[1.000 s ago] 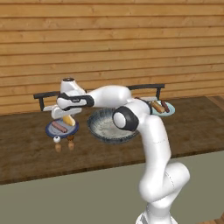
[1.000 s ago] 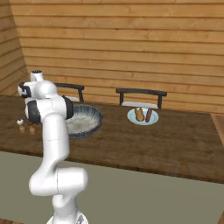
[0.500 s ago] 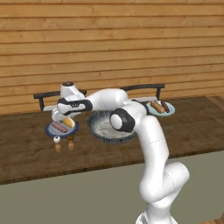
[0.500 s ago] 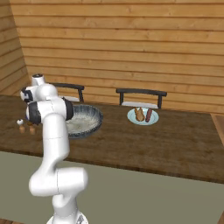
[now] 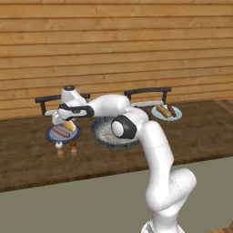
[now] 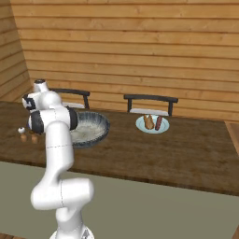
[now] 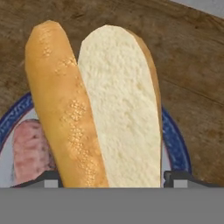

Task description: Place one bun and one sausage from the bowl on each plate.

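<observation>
bun (image 7: 105, 105) sits split open right between the gripper (image 7: 111, 177) jaws, which are spread wide around it, looks like grasping it. sausage (image 7: 30, 151) lies just off to one side on the blue-rimmed plate (image 7: 177, 144) below.

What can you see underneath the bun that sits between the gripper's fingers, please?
Under the bun lies the blue-rimmed plate, with a sausage on it to one side. The bun covers the plate's middle, so what lies there cannot be seen.
</observation>
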You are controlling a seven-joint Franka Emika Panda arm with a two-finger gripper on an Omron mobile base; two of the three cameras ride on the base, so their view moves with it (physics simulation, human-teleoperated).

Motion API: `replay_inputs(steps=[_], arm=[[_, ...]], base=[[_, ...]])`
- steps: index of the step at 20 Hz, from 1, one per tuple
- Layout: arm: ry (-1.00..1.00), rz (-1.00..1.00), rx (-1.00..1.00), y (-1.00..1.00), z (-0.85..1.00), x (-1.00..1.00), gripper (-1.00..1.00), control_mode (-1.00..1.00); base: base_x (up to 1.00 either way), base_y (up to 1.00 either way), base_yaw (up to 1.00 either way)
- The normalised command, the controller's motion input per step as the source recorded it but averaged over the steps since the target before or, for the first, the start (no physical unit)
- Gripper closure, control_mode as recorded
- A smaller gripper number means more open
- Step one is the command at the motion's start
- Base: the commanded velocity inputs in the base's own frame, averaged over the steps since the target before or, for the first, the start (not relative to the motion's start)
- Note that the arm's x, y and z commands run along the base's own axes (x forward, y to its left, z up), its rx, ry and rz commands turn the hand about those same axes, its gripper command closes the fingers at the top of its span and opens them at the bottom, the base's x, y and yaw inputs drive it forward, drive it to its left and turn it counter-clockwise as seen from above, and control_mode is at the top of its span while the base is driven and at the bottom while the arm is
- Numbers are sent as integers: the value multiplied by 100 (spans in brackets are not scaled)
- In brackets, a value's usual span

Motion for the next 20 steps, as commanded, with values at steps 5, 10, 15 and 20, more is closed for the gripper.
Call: replay_inputs(steps=[5, 10, 15, 20], arm=[[0, 0, 0, 0, 5, -12, 100, -100], [0, 0, 0, 0, 0, -31, -100, -100], [-1, 0, 0, -11, 0, -23, -100, -100], [-3, 0, 0, -9, 9, -18, -100, -100]], base=[[0, 0, 0], [0, 0, 0], [0, 0, 0], [0, 0, 0]])
